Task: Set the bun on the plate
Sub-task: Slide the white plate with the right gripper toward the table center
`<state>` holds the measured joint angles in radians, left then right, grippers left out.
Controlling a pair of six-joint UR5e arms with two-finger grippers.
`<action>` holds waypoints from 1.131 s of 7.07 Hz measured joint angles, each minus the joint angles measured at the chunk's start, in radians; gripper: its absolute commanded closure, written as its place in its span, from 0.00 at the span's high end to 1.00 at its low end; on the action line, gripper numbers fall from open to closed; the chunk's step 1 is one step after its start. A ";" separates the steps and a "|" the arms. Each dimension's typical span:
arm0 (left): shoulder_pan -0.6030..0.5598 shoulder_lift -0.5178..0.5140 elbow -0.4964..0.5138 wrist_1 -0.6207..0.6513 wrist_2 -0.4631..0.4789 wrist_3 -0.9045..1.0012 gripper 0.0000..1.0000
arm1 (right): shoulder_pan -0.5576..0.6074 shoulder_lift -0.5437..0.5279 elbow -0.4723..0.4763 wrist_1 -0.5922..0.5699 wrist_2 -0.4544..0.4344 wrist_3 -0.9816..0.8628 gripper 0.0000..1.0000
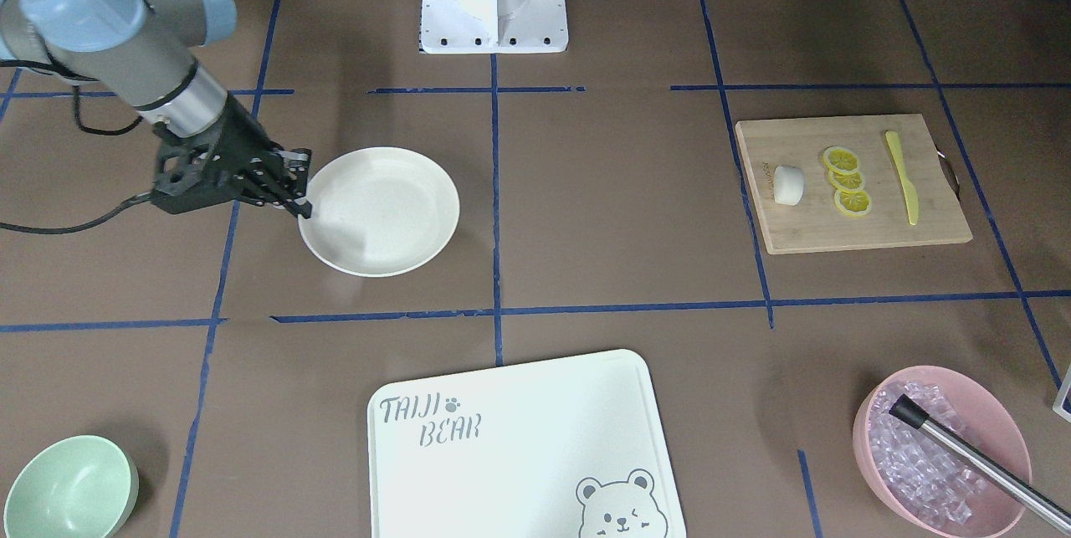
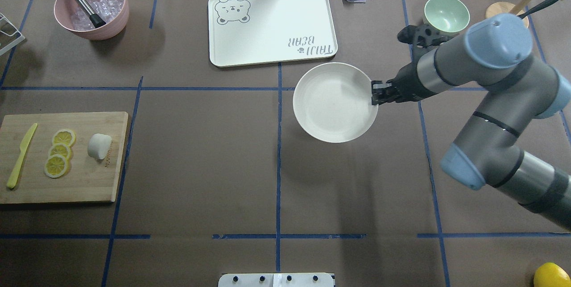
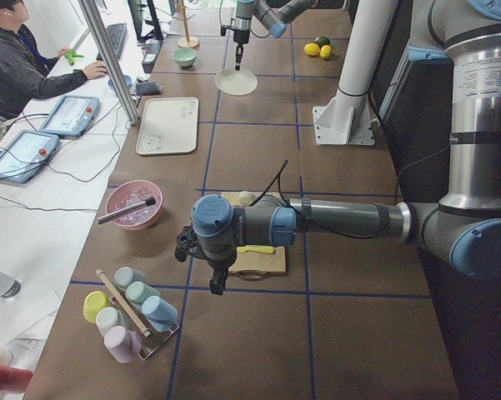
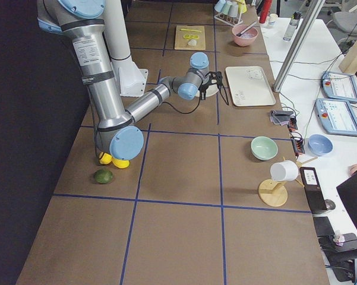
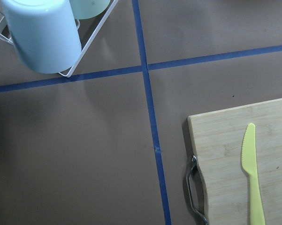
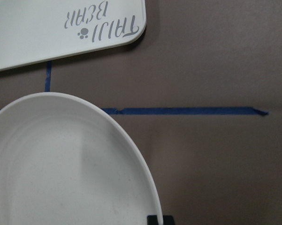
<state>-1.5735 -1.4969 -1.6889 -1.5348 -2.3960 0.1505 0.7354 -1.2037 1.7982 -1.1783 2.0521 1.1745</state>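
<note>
Gripped the plate (image 1: 386, 216) rim with the right hand (image 1: 299, 205), well apart from the bun (image 1: 788, 185). The left hand (image 3: 217, 286) was open and empty.

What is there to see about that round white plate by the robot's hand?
The plate is round, shallow and cream-white with a raised rim, and it is empty. It is held above the brown table, near the bear-printed tray. The right hand is at its rim; it grips the plate.
</note>
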 measured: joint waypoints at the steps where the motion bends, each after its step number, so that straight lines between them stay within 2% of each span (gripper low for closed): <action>1: 0.001 0.000 0.000 0.000 0.000 0.000 1.00 | -0.054 0.065 -0.035 -0.049 -0.047 0.049 0.03; 2: 0.001 0.000 0.000 -0.001 0.000 0.000 1.00 | -0.093 0.131 -0.093 -0.074 -0.076 0.105 0.10; 3: 0.000 0.000 0.000 -0.001 0.000 0.000 1.00 | -0.122 0.179 -0.143 -0.082 -0.095 0.155 0.14; 4: 0.000 0.000 0.000 -0.001 0.000 0.000 1.00 | -0.155 0.204 -0.169 -0.083 -0.117 0.200 0.25; 5: 0.000 0.000 0.001 0.000 0.000 0.000 1.00 | -0.194 0.214 -0.181 -0.082 -0.154 0.237 0.40; 6: 0.000 0.001 0.001 0.000 0.000 0.000 1.00 | -0.225 0.222 -0.186 -0.080 -0.196 0.274 0.99; 8: 0.000 0.001 0.001 0.000 0.000 0.001 1.00 | -0.247 0.241 -0.188 -0.083 -0.226 0.331 1.00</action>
<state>-1.5739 -1.4960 -1.6877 -1.5351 -2.3961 0.1513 0.4886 -0.9624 1.6100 -1.2611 1.8257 1.5057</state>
